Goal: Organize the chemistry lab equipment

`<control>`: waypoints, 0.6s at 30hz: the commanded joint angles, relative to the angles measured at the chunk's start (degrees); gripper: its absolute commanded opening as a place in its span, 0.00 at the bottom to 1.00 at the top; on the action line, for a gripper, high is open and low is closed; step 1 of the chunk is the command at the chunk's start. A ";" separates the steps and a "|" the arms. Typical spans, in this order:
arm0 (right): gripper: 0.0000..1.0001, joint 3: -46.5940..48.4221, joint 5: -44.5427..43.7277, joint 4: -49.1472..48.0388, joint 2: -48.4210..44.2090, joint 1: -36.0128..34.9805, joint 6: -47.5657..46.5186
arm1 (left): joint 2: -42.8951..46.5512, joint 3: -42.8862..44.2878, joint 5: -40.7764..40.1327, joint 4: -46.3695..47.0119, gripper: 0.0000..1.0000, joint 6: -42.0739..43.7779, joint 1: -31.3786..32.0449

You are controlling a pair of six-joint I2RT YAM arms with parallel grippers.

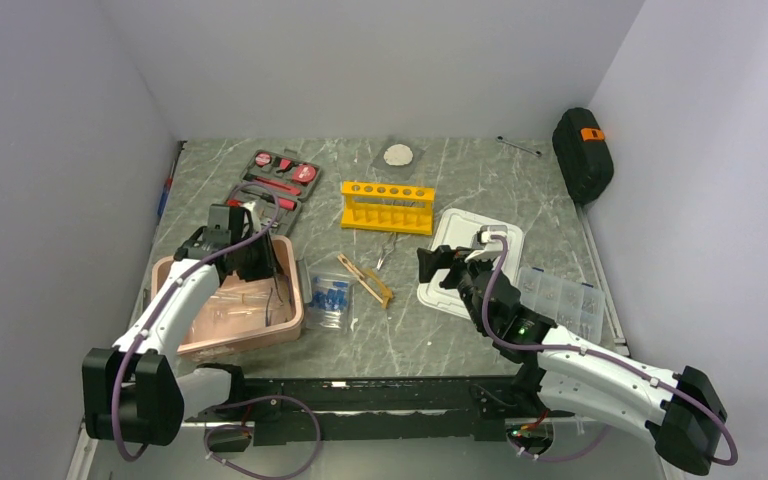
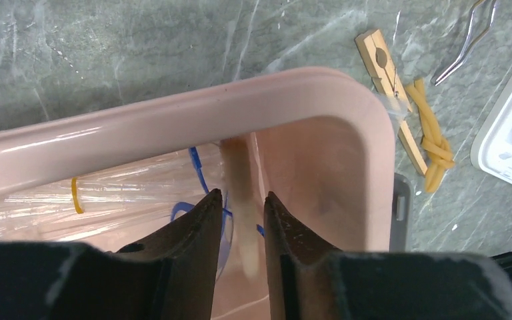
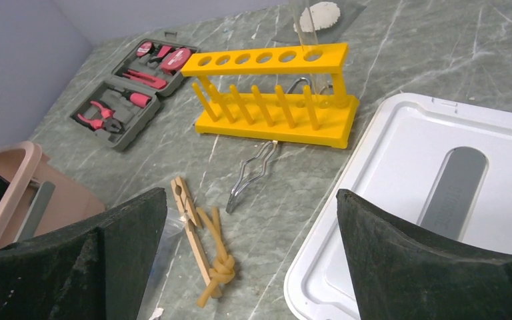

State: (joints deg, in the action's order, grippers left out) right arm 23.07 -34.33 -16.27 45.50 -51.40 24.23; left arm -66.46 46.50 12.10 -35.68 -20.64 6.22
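My left gripper [image 1: 252, 256] [image 2: 243, 200] hangs over the far right corner of a pink bin [image 1: 285, 318] [image 2: 173, 120]. Its jaws stand slightly apart around a blurred tan piece [image 2: 245, 220] that touches neither finger. Blue-framed safety glasses [image 2: 199, 175] lie in the bin under clear wrap. My right gripper [image 1: 440, 266] [image 3: 250, 207] is wide open and empty above the table. Below it lie a wooden clamp [image 3: 190, 220] [image 1: 365, 278] and knotted tan tubing [image 3: 221, 265]. The yellow rack [image 1: 388, 207] [image 3: 267, 59] stands behind. A bag of blue-capped tubes [image 1: 328, 300] lies beside the bin.
A white lid [image 1: 460, 292] [image 3: 387, 200] lies under the right gripper's right finger. Metal tongs [image 1: 387, 250] [image 3: 253, 175] lie in front of the rack. There is a tool kit [image 1: 272, 180], a clear parts box [image 1: 560, 300], a black case [image 1: 582, 155] and a grey pad [image 1: 400, 155].
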 commanded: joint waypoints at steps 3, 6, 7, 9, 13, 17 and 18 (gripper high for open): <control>1.00 -0.44 -1.27 -0.98 -1.02 0.07 0.64 | -0.17 -0.15 -0.10 1.67 0.40 0.17 0.29; 1.00 -0.48 -1.16 -0.94 -1.11 0.09 0.74 | 0.14 0.14 -0.88 1.24 0.42 0.29 0.29; 1.00 -0.48 -1.18 -0.86 -1.11 0.12 0.78 | 0.50 0.35 -1.45 0.92 0.44 0.38 0.29; 1.00 -0.41 -1.06 -0.59 -1.03 0.18 0.73 | 1.49 0.90 -2.88 0.07 0.46 0.55 0.29; 1.00 0.18 1.32 0.43 0.21 0.16 -0.75 | 4.79 3.09 -7.98 -2.91 0.58 1.09 0.29; 1.00 3.14 6.06 4.83 3.09 0.11 -2.68 | 8.97 5.61 -11.89 -5.98 0.77 2.15 0.29; 1.00 3.98 6.94 6.17 3.94 0.15 -2.79 | 10.14 6.10 -11.92 -6.44 0.80 2.42 0.29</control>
State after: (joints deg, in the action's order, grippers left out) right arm 23.33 -31.99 -14.50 47.05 -51.35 23.49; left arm -61.14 48.18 4.64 -39.51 -19.79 6.26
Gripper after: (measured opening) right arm 0.994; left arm 0.746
